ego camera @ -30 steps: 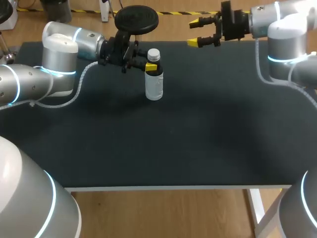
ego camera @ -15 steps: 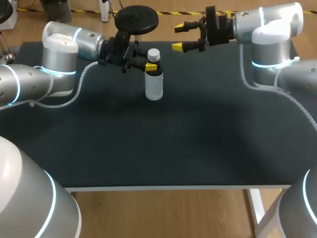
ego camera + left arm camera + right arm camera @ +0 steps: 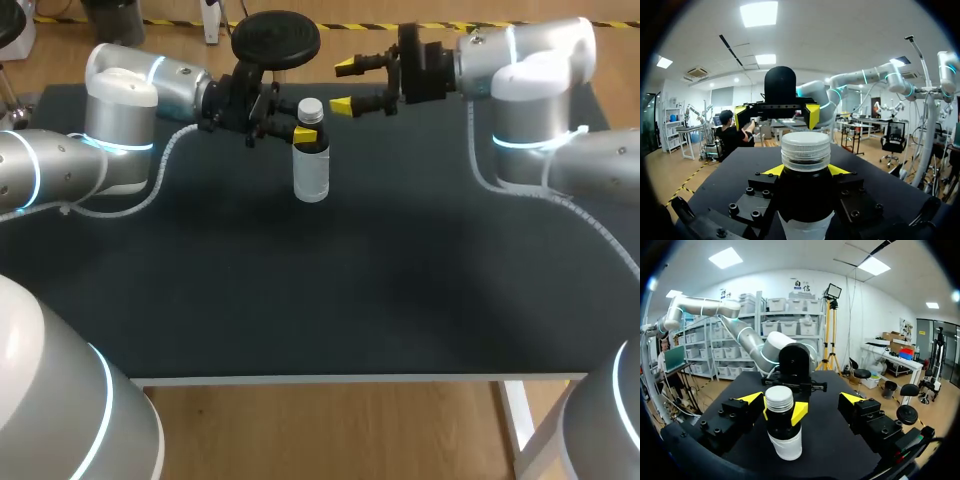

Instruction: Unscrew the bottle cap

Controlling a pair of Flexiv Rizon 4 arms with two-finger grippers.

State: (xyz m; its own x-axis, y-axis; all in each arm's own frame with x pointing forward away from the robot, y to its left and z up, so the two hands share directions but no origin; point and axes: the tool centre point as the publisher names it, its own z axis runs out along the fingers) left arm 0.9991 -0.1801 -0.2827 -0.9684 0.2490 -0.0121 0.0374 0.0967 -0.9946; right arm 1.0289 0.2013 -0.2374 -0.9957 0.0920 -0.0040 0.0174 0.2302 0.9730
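Observation:
A dark bottle with a white cap stands upright at the back of the black table. My left gripper comes in from the left and is shut on the bottle's dark neck just below the cap. In the left wrist view the cap rises between its yellow fingertips. My right gripper hangs open at cap height, just right of the cap and apart from it. In the right wrist view the bottle stands ahead of the wide open right gripper.
The black table top stretches from the bottle to the white front edge. My right arm's elbow stands at the back right and my left arm's at the back left.
My right arm has swung left toward the bottle cap, its gripper still open. The left gripper and the bottle have kept still.

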